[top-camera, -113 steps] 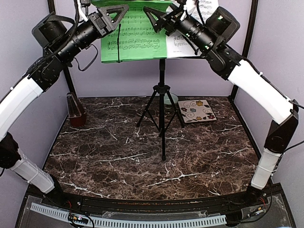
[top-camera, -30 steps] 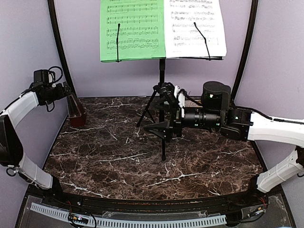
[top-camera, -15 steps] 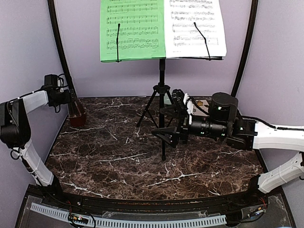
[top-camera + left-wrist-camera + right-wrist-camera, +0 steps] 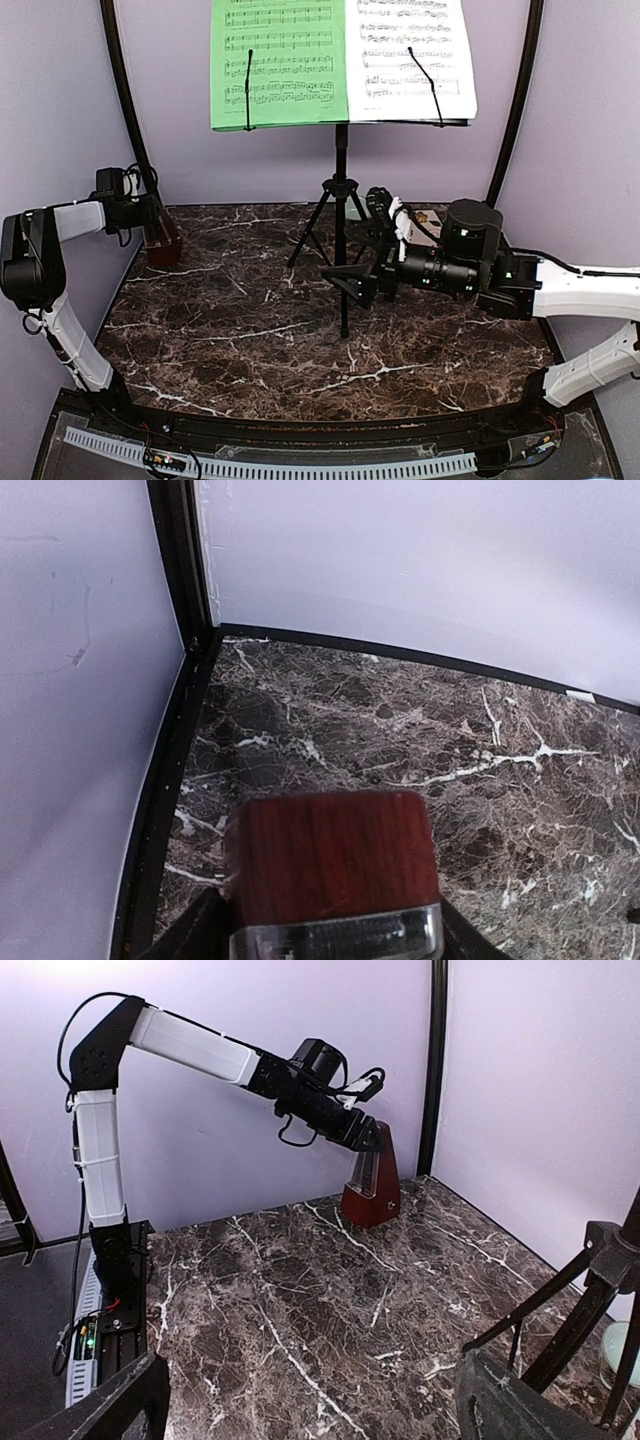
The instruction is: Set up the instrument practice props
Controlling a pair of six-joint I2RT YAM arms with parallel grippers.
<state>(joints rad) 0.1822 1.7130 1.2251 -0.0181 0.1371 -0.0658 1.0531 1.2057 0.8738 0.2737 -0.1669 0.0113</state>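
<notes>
Music stand [image 4: 341, 150] stands upright at the middle of the counter [image 4: 250, 340], tripod legs spread, desk at the 12 o'clock end of the top view. 2 sheets rest on the desk side by side: green sheet [image 4: 280, 60] on the 9 o'clock half, white sheet [image 4: 410, 50] on the 3 o'clock half, edges touching. Each is held by 1 thin black wire arm [image 4: 249, 90].

Metronome [image 4: 165, 240] sits upright on the counter at about 10 o'clock, in the corner near the left wall, well apart from the stand. Left hand [image 4: 150, 212] is at its upper part. In the left wrist view the dark fingers [image 4: 195, 935] lie against both sides of the red-brown body, so the hand is narrowed onto it. The base rests on the counter.

Right hand [image 4: 352, 283] hovers high over the counter, just at 6 o'clock of the tripod hub, pointing toward 9 o'clock. Jaws are spread wide with nothing between them. In the right wrist view both fingers [image 4: 110, 1405] sit at the bottom corners, with the tripod legs [image 4: 560, 1310] outside them at 3 o'clock.

Cream tile [image 4: 428, 215] lies at about 2 o'clock, mostly hidden behind the right arm. Pale green bowl [image 4: 618, 1355] shows only as a sliver behind the legs.
</notes>
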